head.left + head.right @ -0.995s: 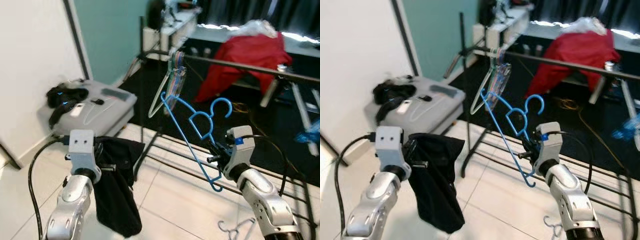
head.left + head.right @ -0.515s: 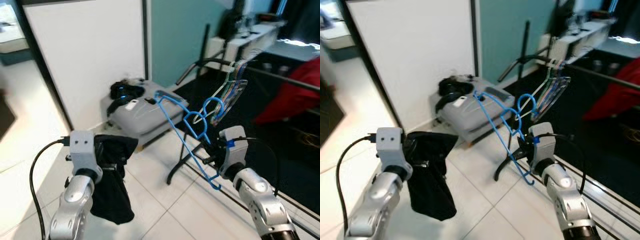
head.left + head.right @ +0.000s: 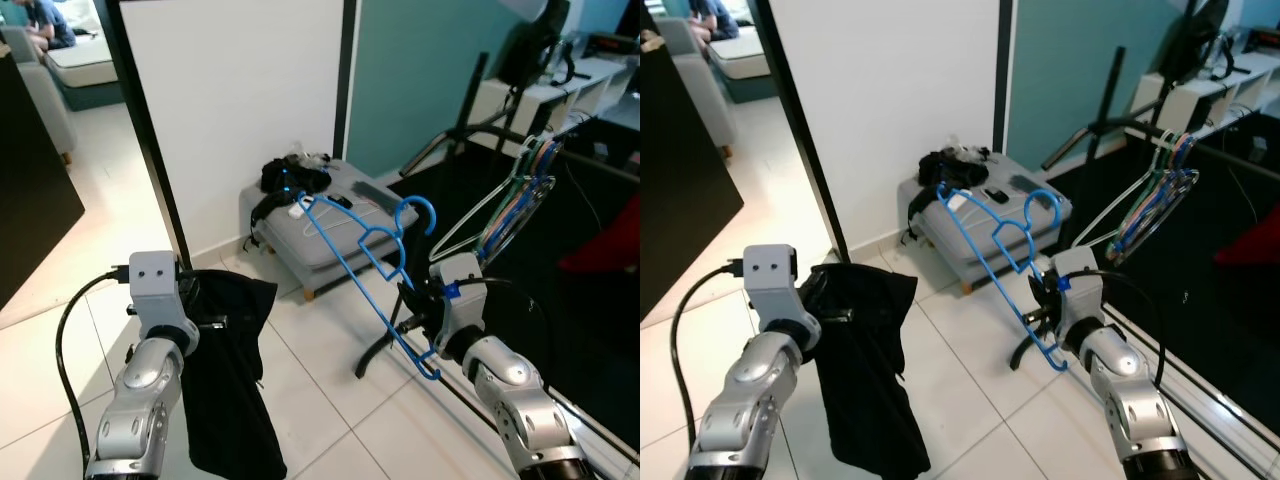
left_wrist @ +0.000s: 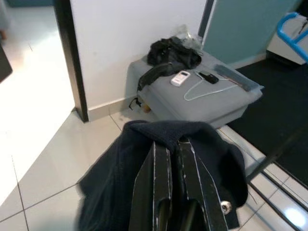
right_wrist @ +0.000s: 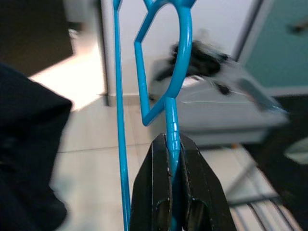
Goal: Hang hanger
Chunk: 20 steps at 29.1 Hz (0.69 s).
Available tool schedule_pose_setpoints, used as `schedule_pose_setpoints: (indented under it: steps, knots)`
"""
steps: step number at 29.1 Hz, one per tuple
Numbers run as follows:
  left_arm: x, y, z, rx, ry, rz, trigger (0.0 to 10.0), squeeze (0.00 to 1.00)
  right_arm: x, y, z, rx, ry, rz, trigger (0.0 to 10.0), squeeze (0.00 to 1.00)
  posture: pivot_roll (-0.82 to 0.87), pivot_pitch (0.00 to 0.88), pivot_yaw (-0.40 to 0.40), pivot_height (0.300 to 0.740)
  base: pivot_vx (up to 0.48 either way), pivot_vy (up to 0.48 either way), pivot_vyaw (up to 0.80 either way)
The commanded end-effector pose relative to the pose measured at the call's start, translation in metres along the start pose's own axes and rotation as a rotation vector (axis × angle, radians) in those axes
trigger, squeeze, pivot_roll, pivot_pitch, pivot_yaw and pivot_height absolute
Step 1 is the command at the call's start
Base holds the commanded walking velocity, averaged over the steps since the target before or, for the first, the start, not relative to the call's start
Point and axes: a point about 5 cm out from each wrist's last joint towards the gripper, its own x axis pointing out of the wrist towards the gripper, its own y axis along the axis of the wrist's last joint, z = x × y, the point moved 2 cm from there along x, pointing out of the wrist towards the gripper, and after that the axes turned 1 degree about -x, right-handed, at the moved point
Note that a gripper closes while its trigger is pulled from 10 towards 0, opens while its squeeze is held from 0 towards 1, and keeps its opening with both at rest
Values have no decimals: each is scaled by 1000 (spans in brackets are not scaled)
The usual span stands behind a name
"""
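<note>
Currently: right end effector (image 3: pixel 412 322) clamped on blue hanger (image 3: pixel 368 262), long axis slanting far-left, hook up; left end effector (image 4: pixel 174 190) pinching black garment (image 3: pixel 228 385). Open tiled floor (image 3: pixel 320 400) near; rack (image 3: pixel 470 130) far right.

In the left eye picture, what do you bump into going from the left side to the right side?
Left gripper holding the black cloth → blue hanger → right gripper pinching it → bunch of colourful hangers on the rack.
</note>
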Motion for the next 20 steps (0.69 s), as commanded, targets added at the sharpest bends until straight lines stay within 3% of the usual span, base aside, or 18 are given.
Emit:
schedule_pose_setpoints:
  steps: [1,13,20]
  knots:
    - [2,0,1,-14,-28,-3,10000,0,0,-3,-2,0,12,0,10000,0,-38,0,-29,740,0,0,775]
    - [4,0,20,10,-143,10,10000,0,2,-5,-1,14,28,-2,10000,0,-38,0,-32,740,0,0,772]
    - [6,-1,19,-9,-149,3,10000,0,3,-5,-2,13,38,2,10000,0,-38,0,-32,740,0,0,771]
